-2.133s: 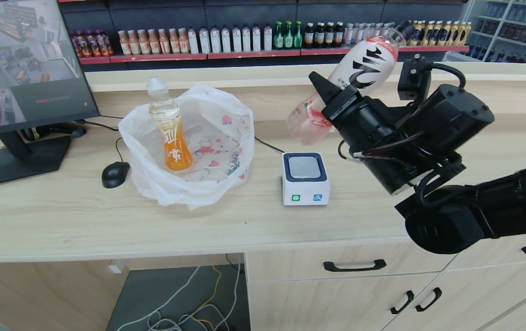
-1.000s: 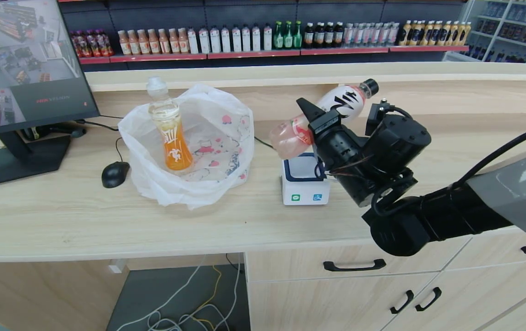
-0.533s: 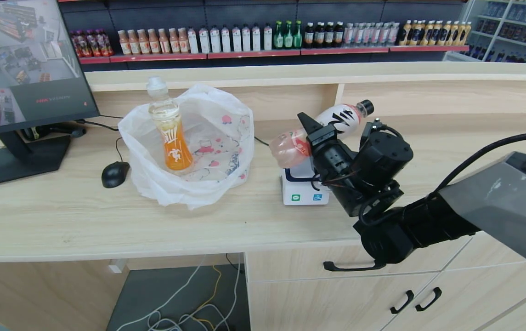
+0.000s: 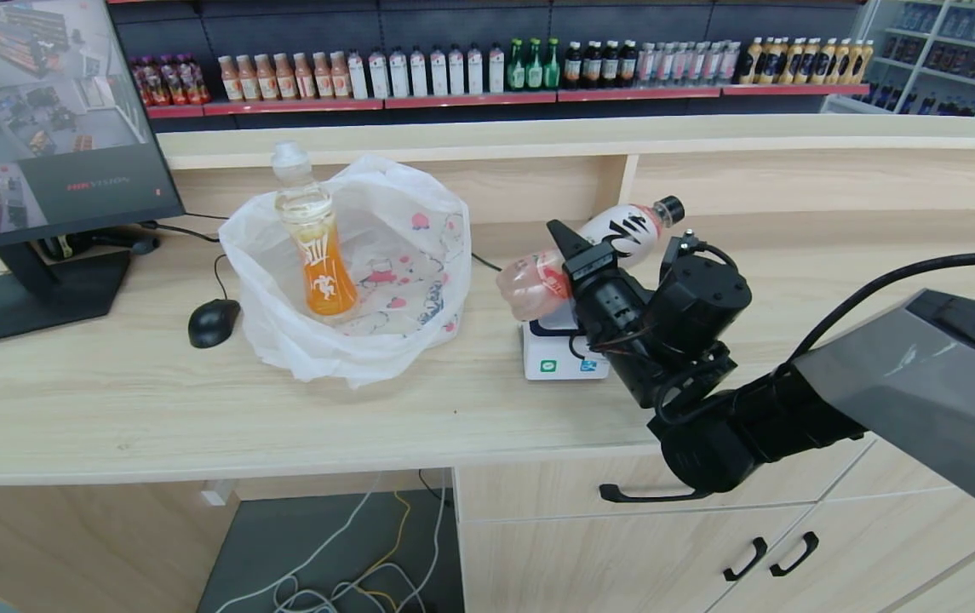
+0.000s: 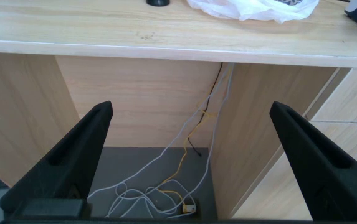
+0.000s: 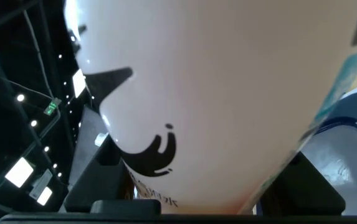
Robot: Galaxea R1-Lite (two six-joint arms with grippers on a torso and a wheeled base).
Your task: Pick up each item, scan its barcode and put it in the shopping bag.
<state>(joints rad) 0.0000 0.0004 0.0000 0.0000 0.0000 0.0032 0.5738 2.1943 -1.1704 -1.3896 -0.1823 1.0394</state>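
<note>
Right pincer [image 4: 574,249]: clamped on a pink-and-white drink bottle [image 4: 628,228], gripping it around the middle; the right wrist view shows the dark fingers on either side of the bottle's white label.
Bottle: tilted nearly onto its side, black cap raised toward the back wall of the desk [image 4: 197,417], pale pink base pointing toward the shopping bag [image 4: 419,191].
Scanner [image 4: 559,362]: a small white box on the desk, directly beneath the held bottle and partly hidden by the arm; whether bottle and scanner touch cannot be told.
Shopping bag: white printed plastic, mouth open, sitting on the desk just to the left of the scanner.
In the bag: an orange drink bottle [image 4: 317,255] with a white cap, standing upright against the bag's left side.
Left pincer [image 5: 190,107]: fingers spread wide apart, gripping nothing, held low in front of the desk's open bay, where loose cables [image 5: 166,186] lie on the floor.
Around the desk: a black mouse [image 4: 213,323] just left of the bag, a monitor [image 4: 36,111] at the far left, drawers [image 4: 657,492] below the right half.
Background: a shelf of bottled drinks [image 4: 453,72] along the back wall.
</note>
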